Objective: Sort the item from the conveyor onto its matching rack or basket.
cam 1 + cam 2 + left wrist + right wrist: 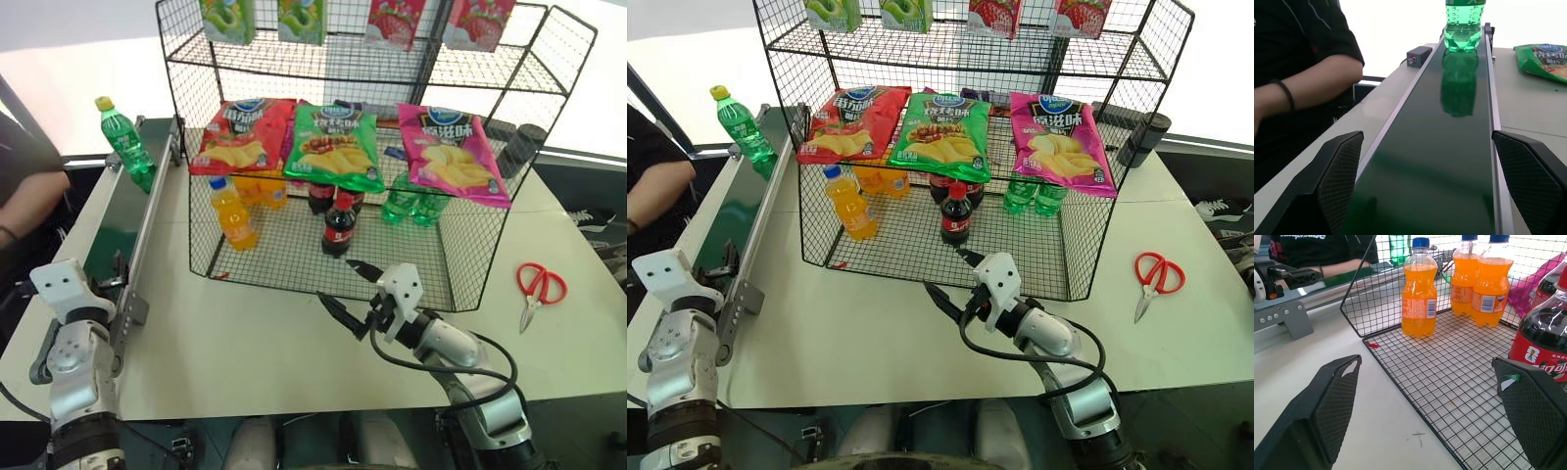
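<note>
Big black wire rack (245, 257) on the bench (265, 343), long conveyor (122, 220) along its left, and way at the far end stands the green bottle (124, 140), upright. Probably light-ish, slick and a bit squishy, so best grabbed mid-body below the yellow cap. Left gripper (1432, 188) level at the near end, fingers (1334, 174) spread wide and empty; right gripper (350, 292) near the rack front, also wide open.
</note>
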### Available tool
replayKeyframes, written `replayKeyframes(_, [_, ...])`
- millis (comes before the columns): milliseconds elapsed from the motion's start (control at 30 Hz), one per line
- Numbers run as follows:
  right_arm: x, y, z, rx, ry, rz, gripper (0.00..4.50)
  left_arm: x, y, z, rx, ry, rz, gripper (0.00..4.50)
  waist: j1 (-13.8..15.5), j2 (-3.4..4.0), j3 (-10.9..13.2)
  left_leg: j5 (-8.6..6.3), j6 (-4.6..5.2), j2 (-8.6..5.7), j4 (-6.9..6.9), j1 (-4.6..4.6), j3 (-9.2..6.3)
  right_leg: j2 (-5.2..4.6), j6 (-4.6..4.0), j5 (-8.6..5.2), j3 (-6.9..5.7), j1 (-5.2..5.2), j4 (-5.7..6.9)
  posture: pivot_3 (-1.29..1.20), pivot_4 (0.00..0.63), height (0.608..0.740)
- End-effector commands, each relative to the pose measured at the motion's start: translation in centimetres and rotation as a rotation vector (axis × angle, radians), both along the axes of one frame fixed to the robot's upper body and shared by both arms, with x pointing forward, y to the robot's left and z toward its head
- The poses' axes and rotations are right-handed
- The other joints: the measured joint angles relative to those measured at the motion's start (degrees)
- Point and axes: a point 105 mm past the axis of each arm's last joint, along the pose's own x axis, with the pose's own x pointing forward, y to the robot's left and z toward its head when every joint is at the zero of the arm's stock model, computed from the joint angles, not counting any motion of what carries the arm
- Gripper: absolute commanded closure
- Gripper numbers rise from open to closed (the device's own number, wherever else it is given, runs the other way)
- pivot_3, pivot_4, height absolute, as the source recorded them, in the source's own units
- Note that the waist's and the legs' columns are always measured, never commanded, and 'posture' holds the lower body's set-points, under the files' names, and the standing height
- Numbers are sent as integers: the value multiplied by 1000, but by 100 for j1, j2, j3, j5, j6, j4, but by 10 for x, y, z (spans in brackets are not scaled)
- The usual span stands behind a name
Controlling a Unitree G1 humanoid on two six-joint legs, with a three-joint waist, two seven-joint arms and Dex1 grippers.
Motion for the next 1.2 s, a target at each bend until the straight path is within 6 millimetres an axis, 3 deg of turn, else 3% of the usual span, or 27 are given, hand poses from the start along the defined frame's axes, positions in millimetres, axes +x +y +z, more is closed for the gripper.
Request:
replayKeyframes(33, [-2,4,12,36,-31,16,55,-3,4,11,14,-47,43,0,0,0,0,0,0,0,0,0,0,0,0,0,0,0,0,0,150,740])
replayKeyframes(1200, [-6,9,13,54,-9,54,55,-2,2,20,8,-128,36,0,1,0,0,0,0,-1,0,-2,0,-1,-7,-4,-1,-2,0,0,150,740])
